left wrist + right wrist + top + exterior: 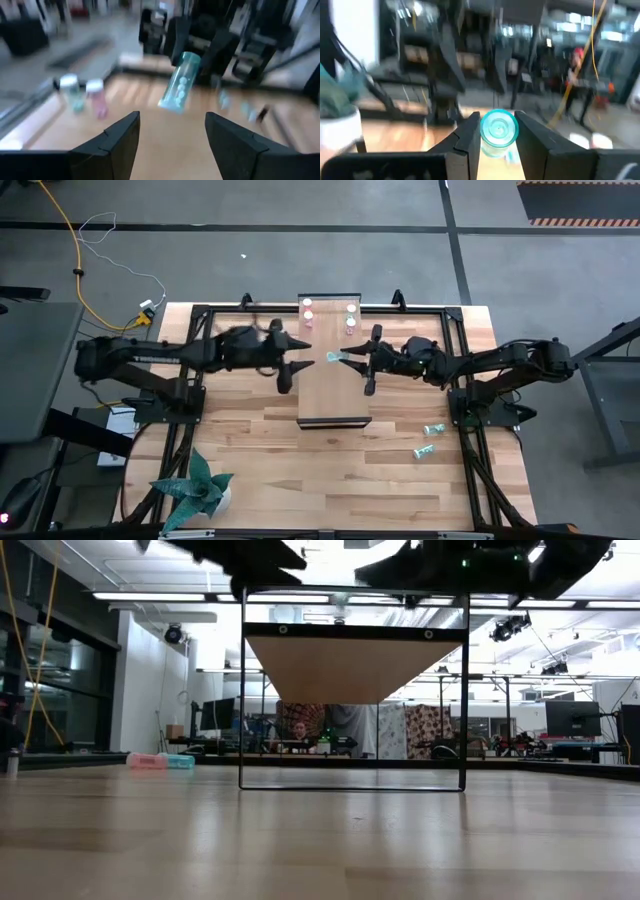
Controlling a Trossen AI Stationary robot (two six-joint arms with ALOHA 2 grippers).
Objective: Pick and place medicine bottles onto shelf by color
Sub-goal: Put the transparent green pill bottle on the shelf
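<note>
Your station as it stands, places read as clock directions on the overhead view.

1. Shelf (334,395): raised light-wood board at table centre, long axis running 12 to 6. From table height you see its underside on a thin dark frame.

2. Right gripper (350,362): reaching in from 3 o'clock over the shelf's middle. Its fingers (470,137) are clamped on a teal bottle (334,357). Your right wrist camera looks straight down the bottle's round end, pinched between both fingers. From the left wrist camera the same bottle hangs tilted in the air above the board.

3. Left gripper (292,358): coming in from 9 o'clock, at the shelf's left edge, facing the right gripper with the teal bottle between them. Its fingers (112,145) are spread apart and carry nothing.

4. Bottles on the shelf, 12 o'clock end: two pink bottles (308,313) at the left corner and two more vials (351,319) at the right corner, white-capped; their colour is hard to make out from above, probably one pale green and one pink.

5. Bottles on the table: two teal bottles (429,440) lying on their sides at about 4 o'clock, near the right arm's base and well apart from the shelf.

6. Potted plant (195,490): green, spiky leaves, at 7 o'clock on the table's near-left corner.
</note>
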